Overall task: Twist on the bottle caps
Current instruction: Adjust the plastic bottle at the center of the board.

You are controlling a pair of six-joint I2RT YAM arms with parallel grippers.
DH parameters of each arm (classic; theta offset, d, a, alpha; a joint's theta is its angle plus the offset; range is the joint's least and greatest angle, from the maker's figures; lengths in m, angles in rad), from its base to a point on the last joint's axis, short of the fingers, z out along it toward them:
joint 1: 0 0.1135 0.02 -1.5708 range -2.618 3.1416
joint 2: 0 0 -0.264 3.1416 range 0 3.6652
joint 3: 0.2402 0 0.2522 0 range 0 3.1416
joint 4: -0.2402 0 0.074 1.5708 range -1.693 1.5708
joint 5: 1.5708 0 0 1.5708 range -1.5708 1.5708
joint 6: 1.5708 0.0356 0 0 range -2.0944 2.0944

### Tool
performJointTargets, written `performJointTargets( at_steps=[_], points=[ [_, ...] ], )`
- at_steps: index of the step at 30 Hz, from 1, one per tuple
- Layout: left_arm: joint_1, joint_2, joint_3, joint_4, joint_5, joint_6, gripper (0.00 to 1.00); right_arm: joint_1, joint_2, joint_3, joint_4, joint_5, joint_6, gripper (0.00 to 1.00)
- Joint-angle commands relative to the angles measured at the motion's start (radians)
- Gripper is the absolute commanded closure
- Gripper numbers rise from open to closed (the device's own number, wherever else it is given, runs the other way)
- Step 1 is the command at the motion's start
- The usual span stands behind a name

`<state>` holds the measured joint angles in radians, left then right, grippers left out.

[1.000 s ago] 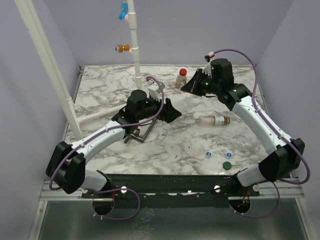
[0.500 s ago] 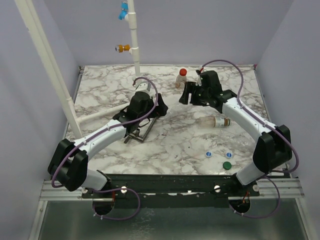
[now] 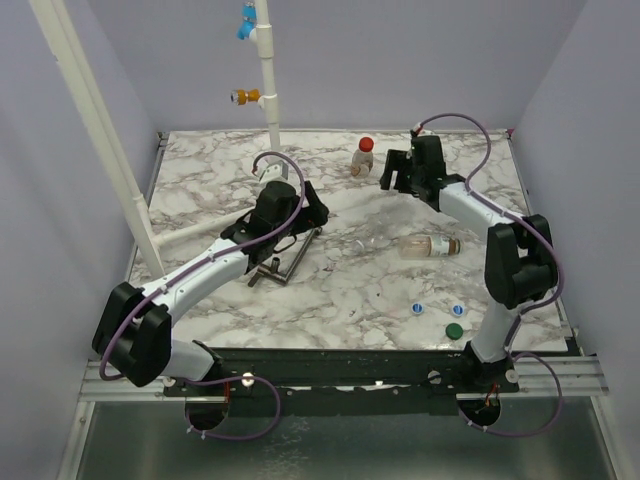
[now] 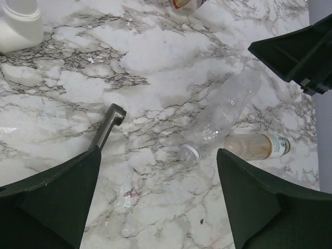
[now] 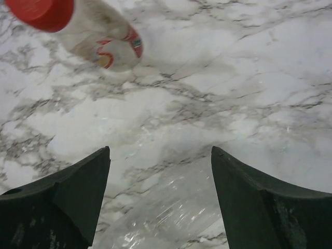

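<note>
On the marble table [image 3: 200, 185], a red-capped bottle [image 3: 363, 160] is standing at the back while a clear bottle [image 4: 228, 111] and a labelled bottle [image 4: 257, 146] are lying mid-table, well apart from the green cap [image 3: 454, 330] and two blue-white caps [image 3: 417, 309] near the front. The right gripper [image 5: 160, 150] is hanging open-fingered and empty beside the clear bottle; the left gripper [image 4: 158, 155] is hovering spread, empty, to the left of its neck, likely to steady it for capping.
</note>
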<state>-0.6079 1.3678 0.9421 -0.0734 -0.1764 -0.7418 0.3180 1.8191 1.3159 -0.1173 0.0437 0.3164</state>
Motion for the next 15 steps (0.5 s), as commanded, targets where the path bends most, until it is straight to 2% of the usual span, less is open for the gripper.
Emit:
performJointTargets(
  at_steps=[1,7,15],
  points=[
    [0.005,-0.031,-0.010,-0.025,0.018,-0.060,0.08,-0.038,0.090,0.031,0.029,-0.004,-0.002,0.19],
    [0.005,-0.056,-0.041,-0.025,0.020,-0.060,0.07,-0.043,0.083,-0.081,0.086,-0.083,0.057,0.19],
    [0.005,-0.072,-0.069,-0.042,0.021,-0.089,0.07,-0.038,0.000,-0.184,-0.003,-0.131,0.223,0.19]
  ],
)
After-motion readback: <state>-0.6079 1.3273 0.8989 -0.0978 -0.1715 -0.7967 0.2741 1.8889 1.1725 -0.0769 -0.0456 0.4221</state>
